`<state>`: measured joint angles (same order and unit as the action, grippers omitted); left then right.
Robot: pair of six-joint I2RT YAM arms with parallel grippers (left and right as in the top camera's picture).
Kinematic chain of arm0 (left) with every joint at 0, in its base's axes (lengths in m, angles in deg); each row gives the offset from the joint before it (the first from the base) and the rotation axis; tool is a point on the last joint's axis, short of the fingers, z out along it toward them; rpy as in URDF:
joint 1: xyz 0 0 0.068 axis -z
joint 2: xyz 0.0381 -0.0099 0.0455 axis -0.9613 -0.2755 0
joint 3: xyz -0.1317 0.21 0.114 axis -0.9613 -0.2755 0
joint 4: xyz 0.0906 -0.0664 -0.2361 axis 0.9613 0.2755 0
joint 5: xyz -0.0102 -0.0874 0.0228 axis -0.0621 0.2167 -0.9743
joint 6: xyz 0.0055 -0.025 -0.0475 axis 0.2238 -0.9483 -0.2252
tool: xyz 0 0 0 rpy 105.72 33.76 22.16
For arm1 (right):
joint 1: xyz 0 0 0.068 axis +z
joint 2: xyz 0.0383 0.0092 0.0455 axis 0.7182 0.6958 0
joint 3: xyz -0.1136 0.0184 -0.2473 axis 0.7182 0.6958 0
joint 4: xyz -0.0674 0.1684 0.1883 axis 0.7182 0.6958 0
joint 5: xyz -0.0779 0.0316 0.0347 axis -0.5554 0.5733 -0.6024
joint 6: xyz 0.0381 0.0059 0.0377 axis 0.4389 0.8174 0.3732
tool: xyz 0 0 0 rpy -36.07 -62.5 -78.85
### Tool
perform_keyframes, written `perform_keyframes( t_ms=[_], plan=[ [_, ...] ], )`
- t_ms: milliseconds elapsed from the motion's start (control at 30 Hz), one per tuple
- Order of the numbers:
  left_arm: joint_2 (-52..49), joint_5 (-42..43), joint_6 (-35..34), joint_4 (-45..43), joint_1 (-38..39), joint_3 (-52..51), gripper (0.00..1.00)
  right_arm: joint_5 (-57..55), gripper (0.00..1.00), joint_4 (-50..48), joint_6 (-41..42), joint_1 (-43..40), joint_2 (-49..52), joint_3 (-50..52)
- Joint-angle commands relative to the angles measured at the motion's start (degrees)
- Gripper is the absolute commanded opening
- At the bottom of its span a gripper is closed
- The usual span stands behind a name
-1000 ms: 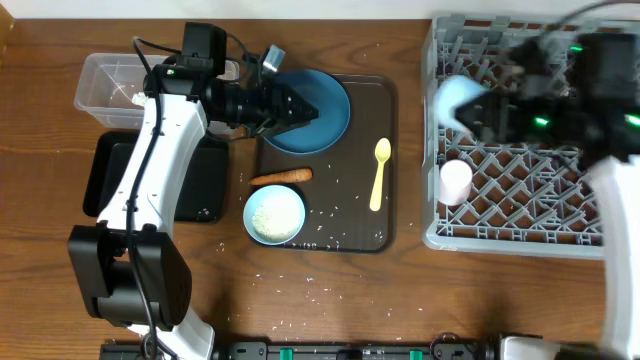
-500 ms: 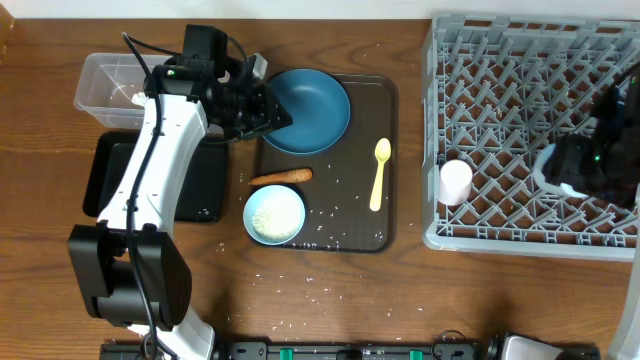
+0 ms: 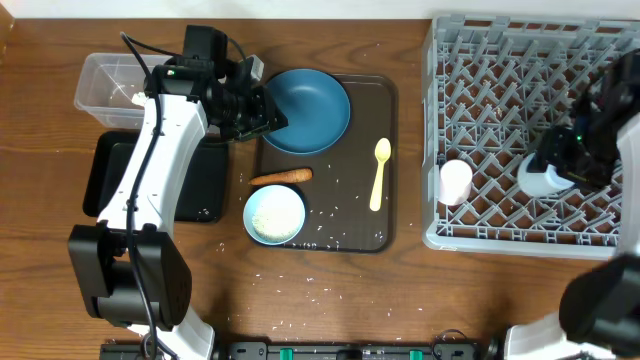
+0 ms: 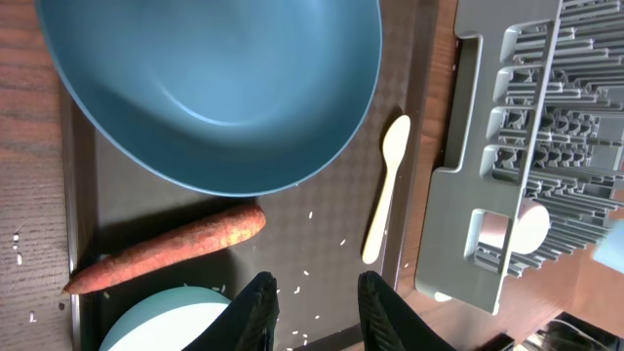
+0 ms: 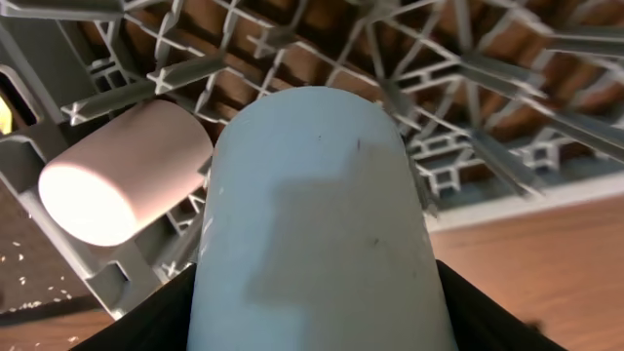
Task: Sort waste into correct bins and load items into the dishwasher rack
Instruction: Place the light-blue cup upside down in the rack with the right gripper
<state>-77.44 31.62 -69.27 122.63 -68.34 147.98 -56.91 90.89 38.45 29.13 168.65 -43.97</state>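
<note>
My right gripper (image 3: 562,165) is shut on the light-blue cup (image 3: 538,178), which lies low in the front part of the dishwasher rack (image 3: 500,60). In the right wrist view the light-blue cup (image 5: 312,195) fills the frame, black fingers (image 5: 156,322) on both sides. The pink cup (image 3: 456,182) lies in the rack's front left; this pink cup (image 5: 117,185) shows to the left. My left gripper (image 3: 268,112) hovers open and empty at the left rim of the dark-blue plate (image 3: 310,105). Below its open tips (image 4: 314,302) are the carrot (image 4: 166,249), bowl (image 4: 161,322) and yellow spoon (image 4: 385,190).
The dark brown tray (image 3: 388,235) carries the plate, carrot (image 3: 282,177), bowl of rice (image 3: 274,214) and spoon (image 3: 380,172). A clear tub (image 3: 105,75) and a black tray (image 3: 205,180) stand at the left. Rice grains (image 3: 300,285) lie scattered on the tray and table.
My right arm has carried the light-blue cup from the rack's far left down to its front right. My left gripper has drawn back left from over the plate to its rim.
</note>
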Motion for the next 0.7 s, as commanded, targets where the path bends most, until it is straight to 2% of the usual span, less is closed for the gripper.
perform_keyframes(
  t_ms=[0, 267, 500, 633, 667],
  plan=[
    [0.24, -0.72, 0.72, 0.35, -0.09, -0.68, 0.3, 4.72, 0.6, -0.24, -2.67, -0.35, 2.95, 0.37],
    [0.24, -0.72, 0.72, 1.25, -0.09, -0.68, 0.31, 3.3, 0.62, -0.9, -2.78, 0.28, 8.63, 0.37],
    [0.24, -0.72, 0.72, 2.01, -0.09, -0.68, 0.3, 2.6, 0.63, -2.32, -1.75, 0.31, 9.44, 0.37],
    [0.24, -0.72, 0.72, 2.01, -0.09, -0.68, 0.31, 2.51, 0.71, -2.03, -1.77, 0.31, 9.44, 0.37],
    [0.24, -0.72, 0.72, 2.01, -0.09, -0.68, 0.31, 2.51, 0.77, -1.77, -1.79, 0.31, 9.44, 0.37]
  ],
)
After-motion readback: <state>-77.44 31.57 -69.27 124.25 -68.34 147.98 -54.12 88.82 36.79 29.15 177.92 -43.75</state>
